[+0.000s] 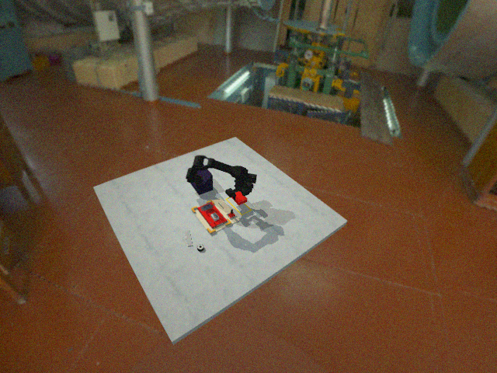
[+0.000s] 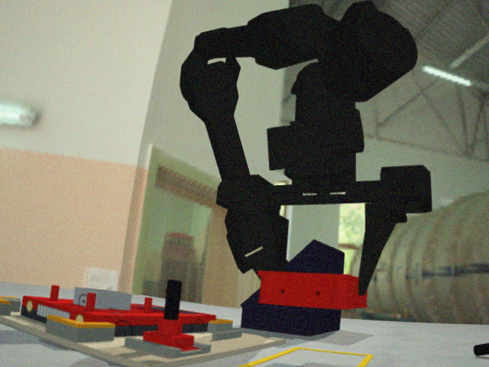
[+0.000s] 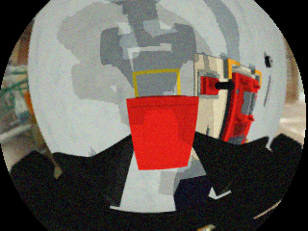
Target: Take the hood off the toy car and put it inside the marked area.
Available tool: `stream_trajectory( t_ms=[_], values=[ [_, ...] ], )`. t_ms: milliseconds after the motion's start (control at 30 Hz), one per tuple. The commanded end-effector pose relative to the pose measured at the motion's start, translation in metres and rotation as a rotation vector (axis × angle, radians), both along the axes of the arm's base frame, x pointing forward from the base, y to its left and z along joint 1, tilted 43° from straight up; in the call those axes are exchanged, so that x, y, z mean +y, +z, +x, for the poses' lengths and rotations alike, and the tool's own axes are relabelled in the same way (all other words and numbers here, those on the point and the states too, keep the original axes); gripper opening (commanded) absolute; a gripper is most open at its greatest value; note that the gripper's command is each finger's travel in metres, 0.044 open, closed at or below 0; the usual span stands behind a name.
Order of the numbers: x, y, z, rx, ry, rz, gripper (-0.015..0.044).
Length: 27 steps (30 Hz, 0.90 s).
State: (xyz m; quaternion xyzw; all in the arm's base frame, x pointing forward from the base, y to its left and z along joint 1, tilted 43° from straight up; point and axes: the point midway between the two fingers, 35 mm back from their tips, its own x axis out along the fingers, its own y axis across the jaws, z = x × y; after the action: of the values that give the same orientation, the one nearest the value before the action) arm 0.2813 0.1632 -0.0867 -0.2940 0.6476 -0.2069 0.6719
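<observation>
The red hood [image 1: 241, 198] [image 2: 308, 290] [image 3: 163, 137] hangs level in the air, clear of the car. My gripper [image 2: 309, 285] [image 3: 162, 135] is shut on it, a finger at each side. The marked area is a yellow outline [image 1: 233, 203] [image 2: 335, 352] [image 3: 156, 71] on the table. The hood is above the table near the outline; in the wrist view it covers the outline's near side. The toy car [image 1: 206, 212] [image 2: 114, 316] [image 3: 236, 111] sits hoodless on its base, with a grey engine block [image 2: 104, 299] showing.
The cream base board [image 1: 221, 205] [image 3: 212, 108] lies beside the outline. A red holder with an upright black stick [image 2: 172, 300] [image 3: 224, 86] stands on it, near the outline. A small wheel [image 1: 200, 247] [image 3: 269, 61] lies beyond the car. A black piece [image 2: 481, 349] is at the exterior view's right edge.
</observation>
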Motion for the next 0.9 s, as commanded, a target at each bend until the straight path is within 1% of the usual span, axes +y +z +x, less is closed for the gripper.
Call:
stream_trajectory(
  t_ms=[0, 867],
  values=[
    [-0.004, -0.003, 0.000, 0.002, 0.003, -0.004, 0.0000],
    [-0.020, -0.020, 0.000, 0.002, 0.003, -0.006, 0.0000]
  ],
)
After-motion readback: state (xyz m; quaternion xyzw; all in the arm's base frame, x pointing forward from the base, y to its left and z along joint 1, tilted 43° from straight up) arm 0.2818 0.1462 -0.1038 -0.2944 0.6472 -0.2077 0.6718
